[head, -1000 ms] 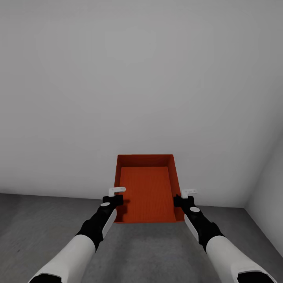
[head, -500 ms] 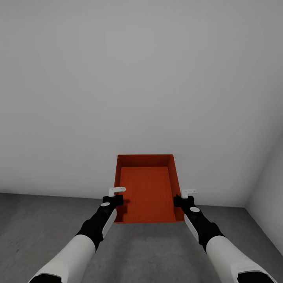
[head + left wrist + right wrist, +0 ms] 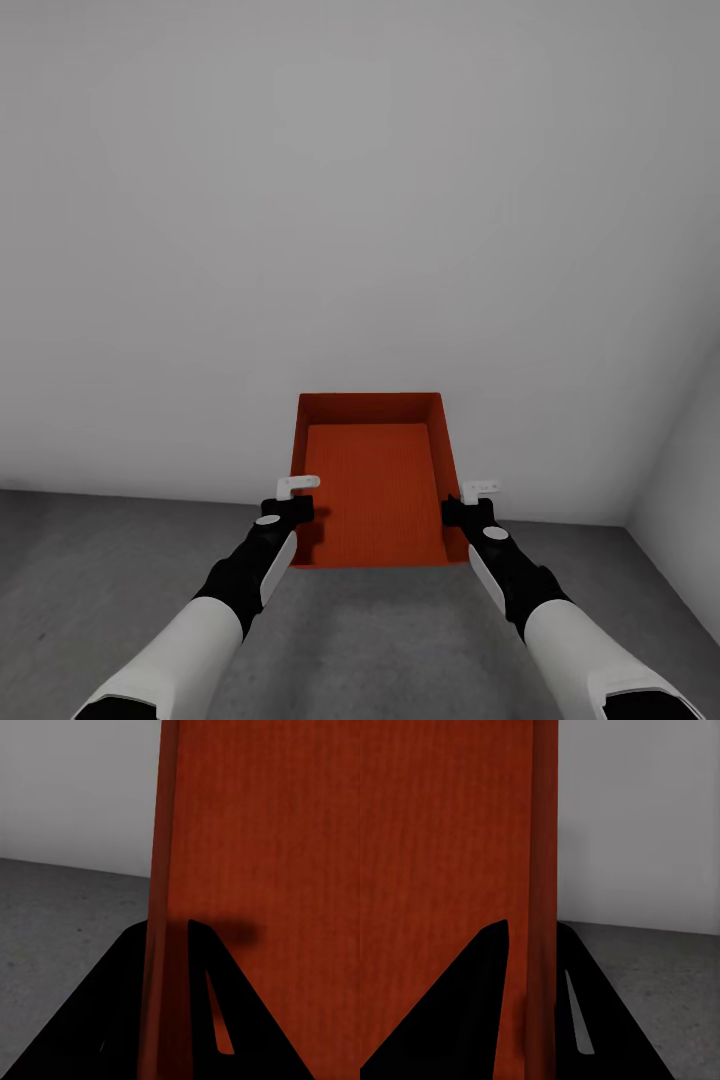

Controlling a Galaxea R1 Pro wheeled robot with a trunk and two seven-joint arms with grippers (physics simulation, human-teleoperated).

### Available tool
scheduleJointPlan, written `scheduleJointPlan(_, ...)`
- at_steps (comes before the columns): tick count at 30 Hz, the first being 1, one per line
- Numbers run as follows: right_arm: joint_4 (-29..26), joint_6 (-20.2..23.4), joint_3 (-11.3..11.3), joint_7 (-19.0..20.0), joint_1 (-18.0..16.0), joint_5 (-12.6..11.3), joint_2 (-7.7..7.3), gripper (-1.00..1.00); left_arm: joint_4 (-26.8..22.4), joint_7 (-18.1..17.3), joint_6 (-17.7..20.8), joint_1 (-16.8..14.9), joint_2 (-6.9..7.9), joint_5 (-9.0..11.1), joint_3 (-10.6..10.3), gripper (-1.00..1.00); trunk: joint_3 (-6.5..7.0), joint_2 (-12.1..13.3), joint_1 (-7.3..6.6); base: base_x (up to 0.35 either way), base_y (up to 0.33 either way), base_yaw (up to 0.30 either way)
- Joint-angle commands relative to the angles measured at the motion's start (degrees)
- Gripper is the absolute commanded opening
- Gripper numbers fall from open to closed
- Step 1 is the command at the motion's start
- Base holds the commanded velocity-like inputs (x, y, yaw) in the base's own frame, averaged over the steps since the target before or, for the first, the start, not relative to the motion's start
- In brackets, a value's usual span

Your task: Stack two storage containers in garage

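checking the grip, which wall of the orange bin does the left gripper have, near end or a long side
A long side: the left gripper pinches the storage container on its left long wall near the front corner, mirroring the right gripper on the opposite wall. The near end wall is unheld.

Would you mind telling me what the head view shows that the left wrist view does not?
Head view alone: the whole orange-red ribbed open-top storage container held above the floor, both arms, the right tool on its right wall. Left wrist view alone: the left tool with its fingers straddling the container's wall. Both: grey speckled concrete floor, plain white wall.
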Motion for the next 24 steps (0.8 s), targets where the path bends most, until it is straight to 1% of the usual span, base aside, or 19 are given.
scheduleJointPlan(1,0.0,0.1,-0.1,-0.3,0.0,0.0,-0.05,-1.0,-3.5,0.5,0.3,-0.1,0.0,0.6,-0.1,-1.0,-0.27,-0.5,0.23,0.0,0.0,0.0)
scheduleJointPlan(24,0.0,0.1,-0.1,-0.3,0.0,0.0,-0.08,-1.0,-3.5,0.5,0.3,-0.1,0.0,0.6,-0.1,-1.0,-4.39,-9.7,5.28,0.0,0.0,0.0)
